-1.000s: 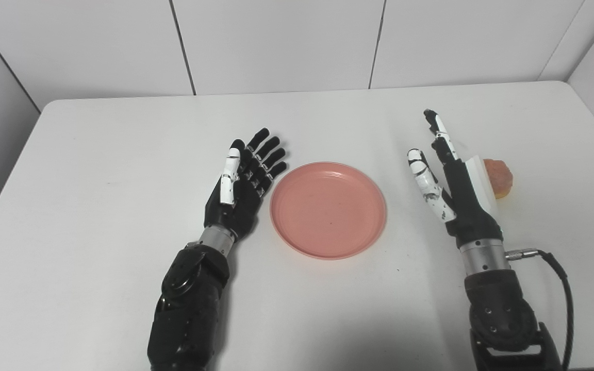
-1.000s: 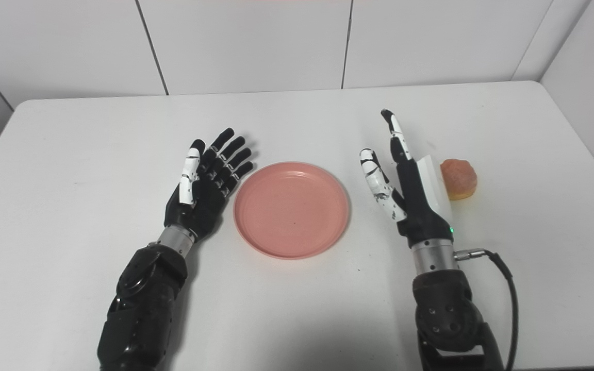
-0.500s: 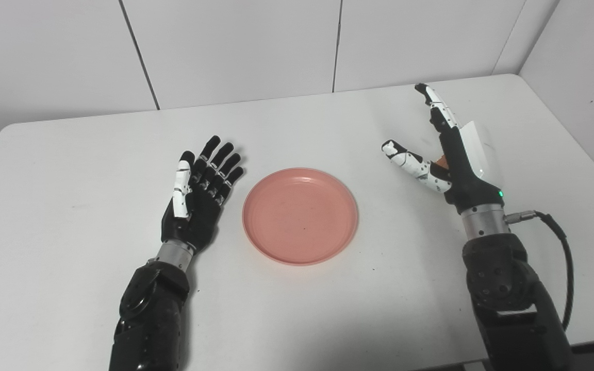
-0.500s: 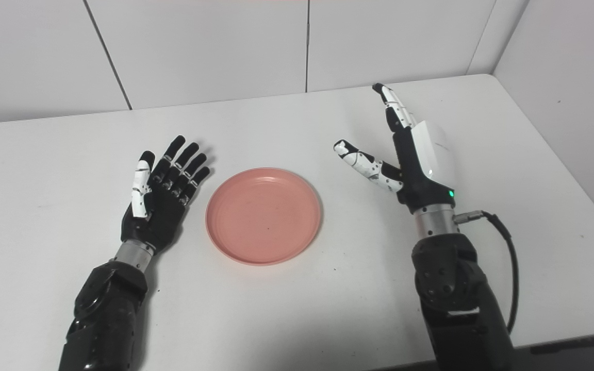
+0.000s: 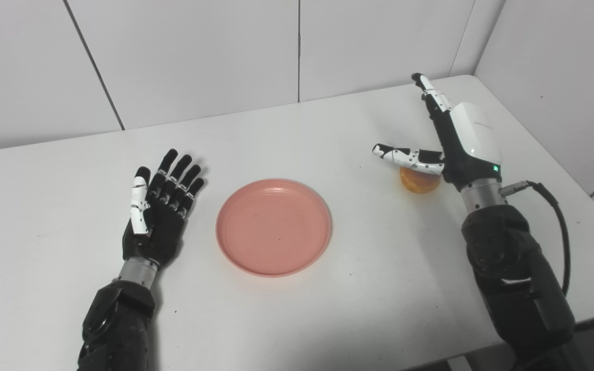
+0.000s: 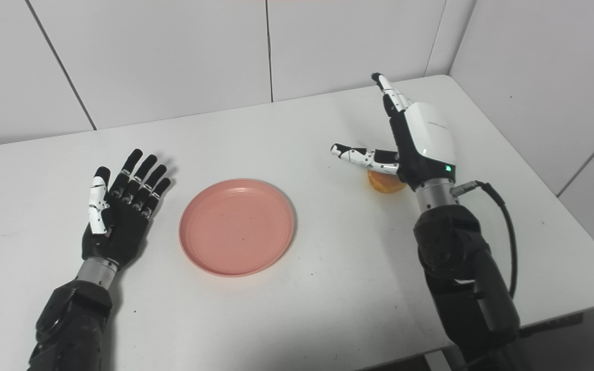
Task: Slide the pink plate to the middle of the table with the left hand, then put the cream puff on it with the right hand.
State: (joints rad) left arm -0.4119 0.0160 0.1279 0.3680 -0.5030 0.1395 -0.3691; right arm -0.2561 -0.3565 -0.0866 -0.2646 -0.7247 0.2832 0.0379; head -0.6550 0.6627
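Right hand (image 5: 457, 149) spread over the cream puff (image 5: 419, 182), plate (image 5: 274, 226) waiting mid-counter

The pink plate lies bare near the middle of the white counter (image 5: 328, 309); the left hand (image 5: 158, 216) rests palm up just beside its left rim, fingers apart, holding nothing. Toward the counter's right edge the right hand stands with fingers stretched toward the far right corner and thumb out sideways above the cream puff, released, hiding part of the puff. A black cable (image 5: 560, 232) loops from its wrist. White wall panels (image 5: 199, 51) stand behind the far edge
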